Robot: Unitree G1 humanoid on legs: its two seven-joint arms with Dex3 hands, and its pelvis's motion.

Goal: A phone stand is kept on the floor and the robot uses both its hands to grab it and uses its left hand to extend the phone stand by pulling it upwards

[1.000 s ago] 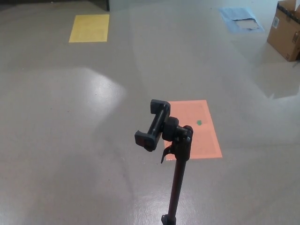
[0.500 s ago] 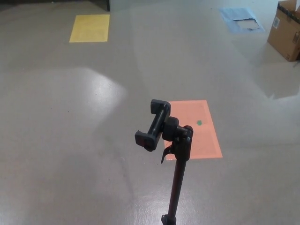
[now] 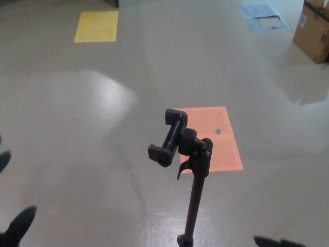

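Phone stand (image 3: 191,170) is ungrasped on the floor (image 3: 77,128). Left robot hand (image 3: 15,226) and right robot hand (image 3: 275,242) are barely visible, finger state indeterminable; the pole should be clasped squarely.

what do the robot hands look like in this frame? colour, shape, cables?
Only slivers show. Left robot hand: black, blurred, tapering finger shapes at the lower-left edge. Right robot hand: a thin black blurred strip at the bottom edge. No cables, markings or arm segments visible.
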